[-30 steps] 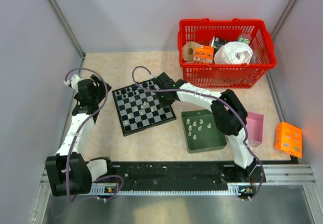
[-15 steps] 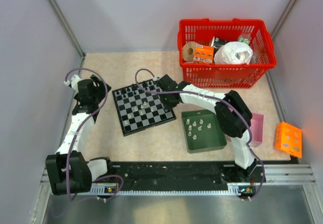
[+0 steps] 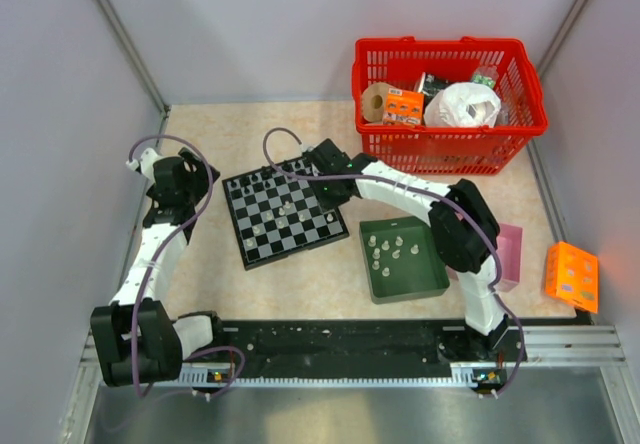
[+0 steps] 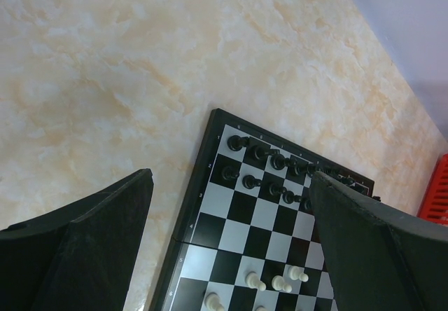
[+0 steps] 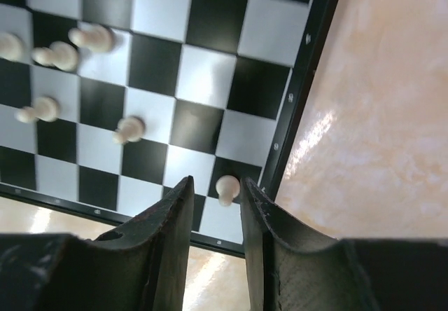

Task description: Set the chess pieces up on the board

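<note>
Where the board lies, slightly turned, on the left half of the table, black chess pieces fill two rows along its far edge. A few whitish pieces stand loose toward the middle squares. One whitish pawn stands at the board's right edge (on a square touching the dark border).

Right gripper hangs over the board just behind that pawn. Its jaws are drawn to a narrow gap, and the pawn stands free on the board beyond the fingertips. They do not pinch it.

Left gripper hovers over the table left of the board, near its far-left corner. Its jaws are spread wide, with nothing between them.

Just right of the board, a dark green tray holds scattered whitish figurines. Further right is a pink box, then an orange box near the right wall. In the far right corner is a red basket with assorted packages, well apart from the board.
</note>
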Robot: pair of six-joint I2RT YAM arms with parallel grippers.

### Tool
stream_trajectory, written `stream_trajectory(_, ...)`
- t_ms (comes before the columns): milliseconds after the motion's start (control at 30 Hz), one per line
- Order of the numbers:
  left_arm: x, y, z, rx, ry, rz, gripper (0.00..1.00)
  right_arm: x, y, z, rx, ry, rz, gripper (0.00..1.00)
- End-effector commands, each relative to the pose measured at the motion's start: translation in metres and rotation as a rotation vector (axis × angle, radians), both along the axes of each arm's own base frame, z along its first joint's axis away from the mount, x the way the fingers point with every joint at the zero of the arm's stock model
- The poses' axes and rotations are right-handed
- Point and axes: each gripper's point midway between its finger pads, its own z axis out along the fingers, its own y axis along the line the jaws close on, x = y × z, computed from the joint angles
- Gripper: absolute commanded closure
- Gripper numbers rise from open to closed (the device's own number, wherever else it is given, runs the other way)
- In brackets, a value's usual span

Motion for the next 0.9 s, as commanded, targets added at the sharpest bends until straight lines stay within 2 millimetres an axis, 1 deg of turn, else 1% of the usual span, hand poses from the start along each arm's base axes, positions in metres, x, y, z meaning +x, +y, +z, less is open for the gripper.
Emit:
stream_trajectory(0, 0.009, 0.004, 0.021, 0.016, -0.07, 0.002, 0.01, 0.02, 0.029, 0.063, 0.129, -0.113, 0.049, 0.66)
stream_trajectory(67, 0.009, 0.004, 0.021, 0.018, -0.07, 0.003, 0.01, 0.021, 0.036, 0.07, 0.146, -0.12, 0.064, 0.66)
stream_trajectory(133, 0.009, 0.005, 0.021, 0.017, -0.067, 0.007, 0.01, 0.019, 0.044, 0.069, 0.164, -0.106, 0.084, 0.65)
stream_trajectory(233, 0.008, 0.005, 0.02, 0.016, -0.066, 0.007, 0.01, 0.013, 0.059, 0.062, 0.169, -0.09, 0.109, 0.65)
stream_trajectory(300, 0.008, 0.005, 0.02, 0.017, -0.067, 0.01, 0.01, 0.009, 0.067, 0.051, 0.16, -0.074, 0.121, 0.65)
stream_trajectory(433, 0.007, 0.006, 0.021, 0.017, -0.07, 0.015, 0.01, 0.004, 0.08, 0.038, 0.153, -0.049, 0.138, 0.64)
stream_trajectory(567, 0.006, 0.007, 0.021, 0.019, -0.07, 0.016, 0.01, 0.002, 0.084, 0.029, 0.143, -0.036, 0.146, 0.64)
stream_trajectory(767, 0.006, 0.008, 0.022, 0.02, -0.07, 0.02, 0.01, 0.001, 0.086, 0.019, 0.131, -0.02, 0.149, 0.64)
stream_trajectory(867, 0.005, 0.009, 0.022, 0.022, -0.069, 0.022, 0.01, 0.0, 0.086, 0.013, 0.122, -0.012, 0.149, 0.67)
